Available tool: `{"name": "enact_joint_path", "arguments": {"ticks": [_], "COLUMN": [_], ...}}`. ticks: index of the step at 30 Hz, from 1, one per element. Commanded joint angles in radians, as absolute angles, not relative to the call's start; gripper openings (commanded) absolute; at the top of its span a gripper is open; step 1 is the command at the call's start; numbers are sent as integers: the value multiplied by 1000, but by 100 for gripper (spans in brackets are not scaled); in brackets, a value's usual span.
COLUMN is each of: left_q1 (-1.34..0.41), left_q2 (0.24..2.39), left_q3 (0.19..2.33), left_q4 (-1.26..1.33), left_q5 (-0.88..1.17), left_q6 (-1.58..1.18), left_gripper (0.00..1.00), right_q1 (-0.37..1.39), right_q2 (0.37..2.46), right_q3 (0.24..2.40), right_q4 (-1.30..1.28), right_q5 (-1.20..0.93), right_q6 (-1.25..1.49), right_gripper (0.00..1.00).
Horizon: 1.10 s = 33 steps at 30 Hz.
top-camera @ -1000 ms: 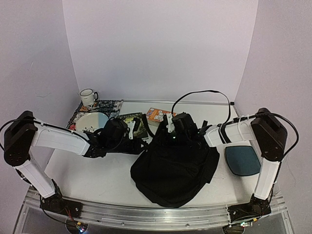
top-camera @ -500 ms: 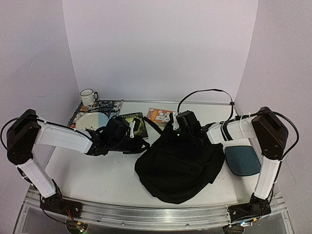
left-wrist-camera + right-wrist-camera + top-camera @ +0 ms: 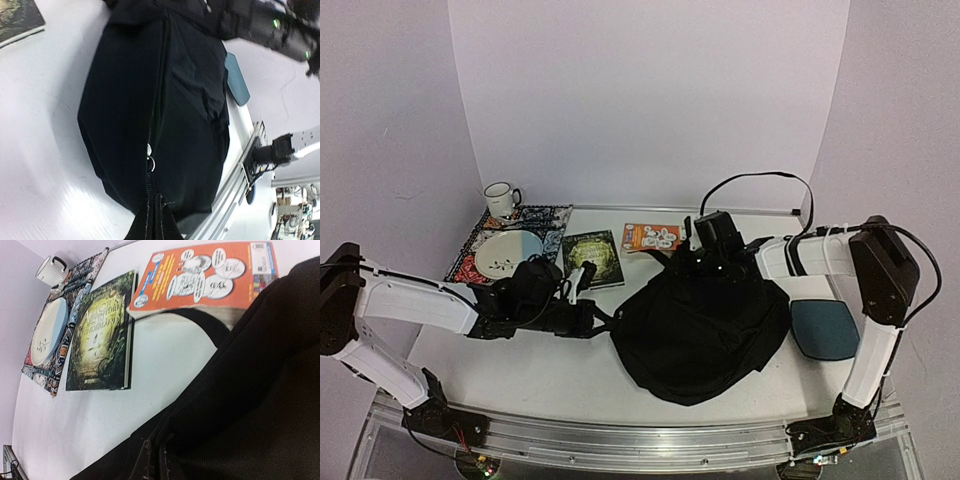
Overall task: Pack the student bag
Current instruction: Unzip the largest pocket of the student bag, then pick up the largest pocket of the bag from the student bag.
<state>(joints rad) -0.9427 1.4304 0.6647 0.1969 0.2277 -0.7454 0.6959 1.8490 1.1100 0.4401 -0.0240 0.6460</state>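
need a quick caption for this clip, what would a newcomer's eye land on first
The big black student bag slumped just right of centre dominates, with both arms on it: the left gripper pinches the zip at its left edge and the right gripper its far rim. Next come the bright orange book and green book lying flat behind it.

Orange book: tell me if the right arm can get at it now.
Probably not yet: the right gripper is shut on the backpack. The orange book lies close by, uncovered.
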Motion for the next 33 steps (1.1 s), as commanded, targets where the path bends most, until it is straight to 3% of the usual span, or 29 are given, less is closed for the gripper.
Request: {"name": "enact_joint_path", "arguments": {"ticks": [1, 9, 17, 21, 30, 33], "left_q1": [-1027, -1100, -1170, -1170, -1145, -1101], "left_q2": [1384, 1442, 1642, 1583, 1398, 1360], "left_q3": [659, 665, 847, 813, 739, 704], "left_q4": [81, 106, 186, 185, 143, 143], "left_q5": [249, 213, 189, 79, -87, -69], "left_q6": [-684, -703, -670, -695, -772, -800], "left_gripper": [0, 0, 0, 2, 42, 47], "right_q1": [645, 625, 634, 634, 670, 694], "right_q2": [1782, 1820, 1935, 1923, 1764, 1694], "right_q3": [1209, 1325, 1398, 1367, 1221, 1166], "right_q4": [428, 428, 452, 435, 320, 257], "right_q5": [88, 63, -12, -64, -93, -81], "right_q6": [582, 618, 662, 626, 550, 529], "right_gripper": [0, 0, 0, 8, 35, 42]}}
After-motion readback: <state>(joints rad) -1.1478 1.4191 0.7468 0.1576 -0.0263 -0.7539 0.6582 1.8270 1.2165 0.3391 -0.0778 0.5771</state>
